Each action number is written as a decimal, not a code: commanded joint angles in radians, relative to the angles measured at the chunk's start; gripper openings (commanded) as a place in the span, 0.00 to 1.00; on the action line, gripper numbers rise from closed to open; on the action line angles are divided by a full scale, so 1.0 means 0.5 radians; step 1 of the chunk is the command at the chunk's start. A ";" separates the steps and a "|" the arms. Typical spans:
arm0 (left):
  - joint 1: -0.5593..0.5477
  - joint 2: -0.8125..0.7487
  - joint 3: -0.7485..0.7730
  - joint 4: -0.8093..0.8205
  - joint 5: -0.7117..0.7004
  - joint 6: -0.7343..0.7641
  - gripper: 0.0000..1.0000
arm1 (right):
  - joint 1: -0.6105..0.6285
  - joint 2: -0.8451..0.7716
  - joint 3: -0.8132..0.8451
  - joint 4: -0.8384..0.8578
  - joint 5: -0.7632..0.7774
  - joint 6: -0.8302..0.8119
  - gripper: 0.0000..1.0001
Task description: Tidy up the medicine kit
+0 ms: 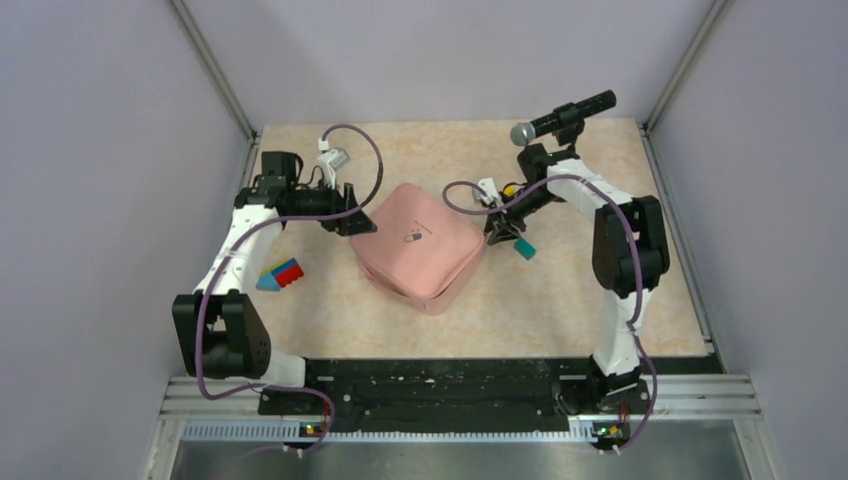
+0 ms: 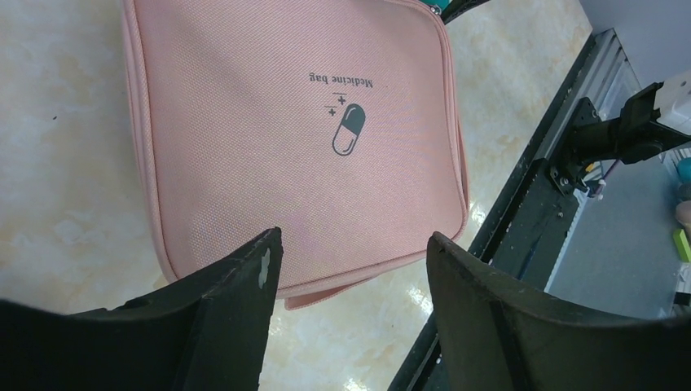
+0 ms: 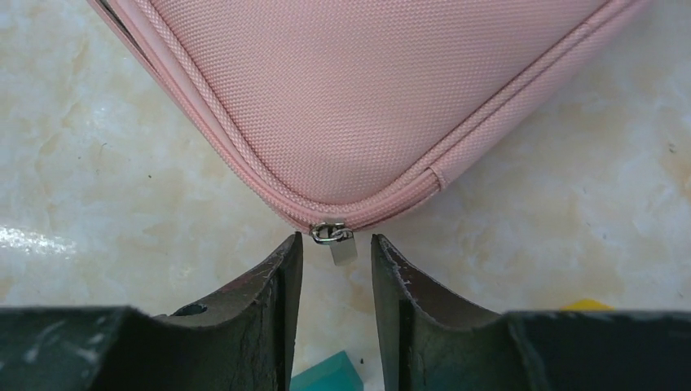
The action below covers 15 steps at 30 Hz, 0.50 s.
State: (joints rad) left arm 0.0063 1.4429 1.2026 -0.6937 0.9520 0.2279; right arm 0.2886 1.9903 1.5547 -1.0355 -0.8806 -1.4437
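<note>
The medicine kit (image 1: 418, 248), a soft pink zip-around case, lies lid up in the middle of the table. The lid carries a pill logo (image 2: 348, 130). My left gripper (image 1: 355, 222) hovers at the kit's left corner, open, with nothing between its fingers (image 2: 244, 285). In the left wrist view the kit (image 2: 285, 147) fills the space ahead of the left gripper (image 2: 352, 244). My right gripper (image 3: 336, 244) sits at the kit's right corner (image 3: 358, 90), jaws a little apart. The zipper pull (image 3: 338, 242) hangs between the fingertips and neither one touches it.
A teal block (image 1: 524, 249) lies just under the right gripper (image 1: 497, 232) and also shows in the right wrist view (image 3: 330, 376). A blue-and-red block (image 1: 281, 274) rests left of the kit. A microphone (image 1: 562, 117) stands at the back right. The black base rail (image 1: 440, 385) runs along the near edge.
</note>
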 commanded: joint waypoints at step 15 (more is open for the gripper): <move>-0.003 0.017 -0.021 0.074 0.027 -0.042 0.67 | 0.068 -0.261 -0.331 0.720 0.092 0.484 0.11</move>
State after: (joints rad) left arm 0.0063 1.4570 1.2003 -0.6888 0.9524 0.2115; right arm 0.3058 2.0190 1.5299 -0.9848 -0.8745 -1.3788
